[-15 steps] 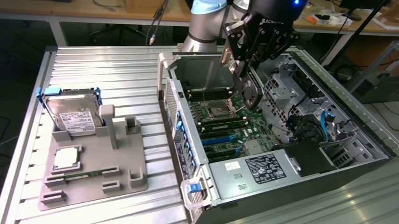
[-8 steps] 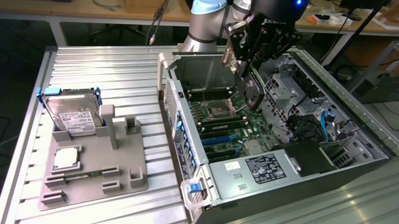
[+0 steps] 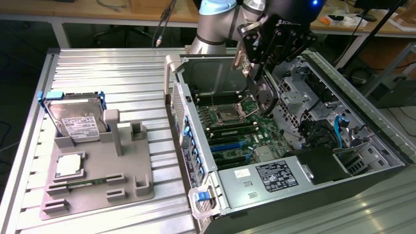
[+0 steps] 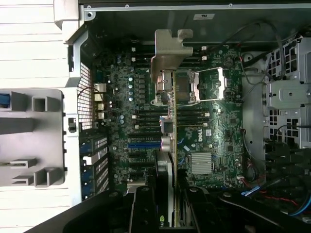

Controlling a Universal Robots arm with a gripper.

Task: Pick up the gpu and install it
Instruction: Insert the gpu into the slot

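Even, diffuse room light in the exterior view, soft sheen on the ribbed table [image 3: 97, 68], faint shadows there, case [image 3: 177, 92] interior dim with deep shadow along its far wall, wrist view darker, table washed out white, pale glare on gpu [image 4: 170, 58] bracket

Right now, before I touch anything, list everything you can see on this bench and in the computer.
table: one, silver ribbed, under everything
computer case: one, black and silver, open, exterior view's right
motherboard: one, green, inside case
power supply: one, grey, black label, inside case
tray: one, grey, exterior view's left
hard drive: one, silver in blue frame, propped in tray
processor chip: one, silver, flat in tray
memory stick: one, green, on its long edge in tray
graphics card: one, green with black cooler, above motherboard
robot arm: one, silver and light blue, behind case
gripper: one, black, shut on graphics card
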